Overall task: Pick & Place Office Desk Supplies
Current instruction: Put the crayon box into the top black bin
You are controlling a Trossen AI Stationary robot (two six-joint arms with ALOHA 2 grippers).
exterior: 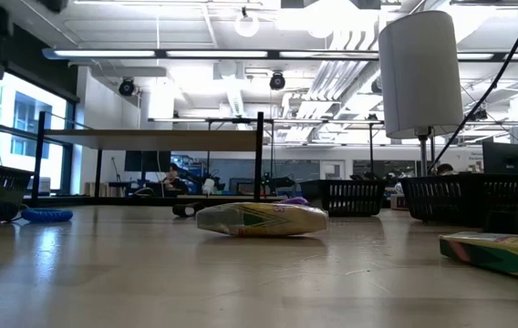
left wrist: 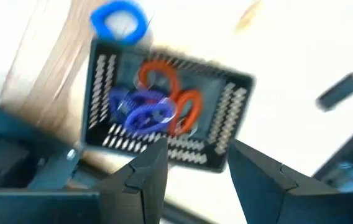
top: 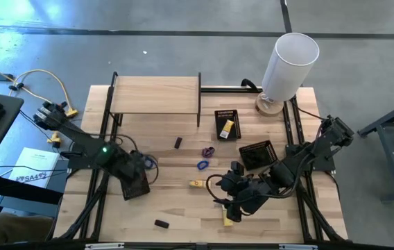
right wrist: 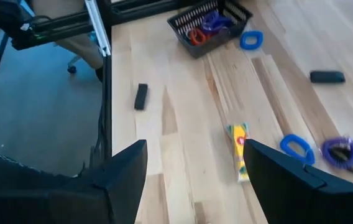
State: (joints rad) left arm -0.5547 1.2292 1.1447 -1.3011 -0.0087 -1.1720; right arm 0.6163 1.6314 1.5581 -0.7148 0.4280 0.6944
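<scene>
Sorting seems under way across the pale wooden surface point(top: 176, 208), read from the overhead picture's left edge rightward. At lower left, the left claw point(top: 141, 167) hangs over a small black mesh tray point(top: 136, 186); its own camera shows the two dark fingers point(left wrist: 144, 180) apart with nothing between them, and below them the tray holds red and blue-purple thin loops point(left wrist: 158, 106), probably because loops are being collected there. A lone blue loop point(left wrist: 119, 20) lies on the wood just outside the tray wall. A small black block point(top: 160, 223) sits near the bottom edge, another black block point(top: 178, 142) near the centre. Right of centre lie a purple loop point(top: 208, 151) and a second blue loop point(top: 202, 165), close together but apart. Below them a small yellow packet point(top: 197, 183) rests flat. The right claw point(top: 233, 203), lower right of centre, has its fingers spread wide and empty, angled toward that packet, likely its next pick. Another yellow packet point(top: 228, 216) lies just beneath it. Two more black mesh trays stand above it: one point(top: 226, 123) holding a yellow packet, one point(top: 258, 154) beside the right arm. A tall white cylinder point(top: 288, 64) occupies the upper right.
</scene>
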